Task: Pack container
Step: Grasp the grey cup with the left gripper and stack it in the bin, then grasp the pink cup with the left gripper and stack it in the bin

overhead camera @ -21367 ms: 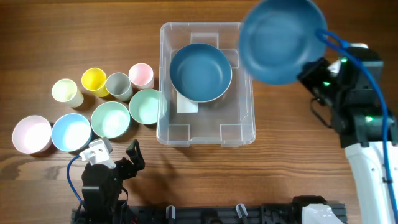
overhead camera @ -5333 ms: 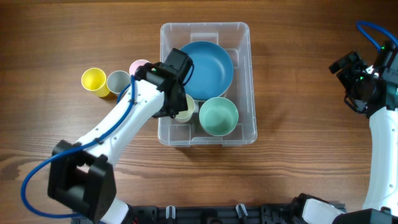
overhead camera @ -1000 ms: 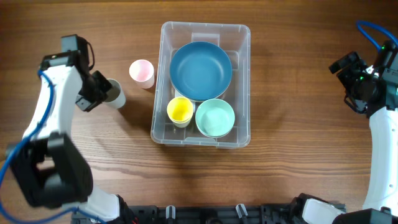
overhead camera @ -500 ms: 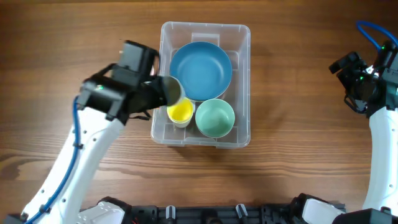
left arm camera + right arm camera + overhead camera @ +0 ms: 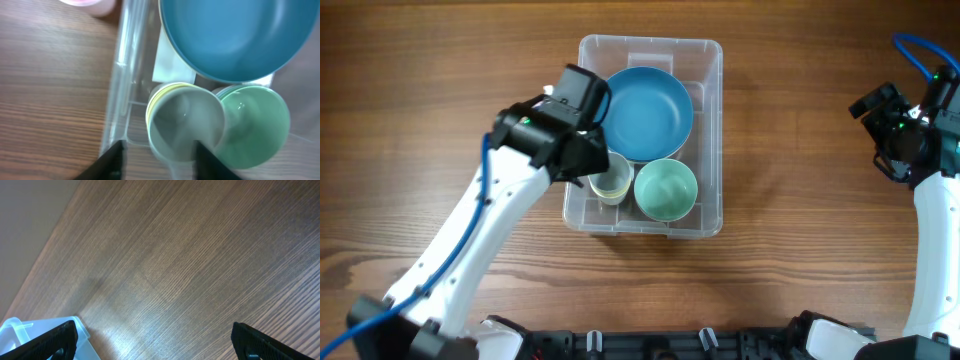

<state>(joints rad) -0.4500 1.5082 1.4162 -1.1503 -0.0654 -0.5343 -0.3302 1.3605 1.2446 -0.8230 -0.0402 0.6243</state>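
The container point(image 5: 651, 43) sits in the middle of the desk point(image 5: 800, 260), its long side running far to near. A big blue bowl point(image 5: 645, 110) fills the far half. A green bowl point(image 5: 666, 189) takes the near right corner, likely leaving the near left corner for smaller pieces.

In that corner, a grey cup point(image 5: 186, 125) sits inside a yellow cup point(image 5: 159, 92), with only the yellow rim showing around it. Stacking them this way probably saves floor space in the container.

The left claw point(image 5: 159, 151) hangs directly over the stack, one finger on each side of the grey cup. The wrist view is too blurred to tell whether it is pinching the cup or has let go.

A pink cup point(image 5: 95, 4) stands on the desk just outside the container's left wall and is probably the next thing to pack.

The right claw point(image 5: 152, 342) is spread wide and holds nothing. It is parked off to the right, well clear of the container, which leaves the left arm room to work.
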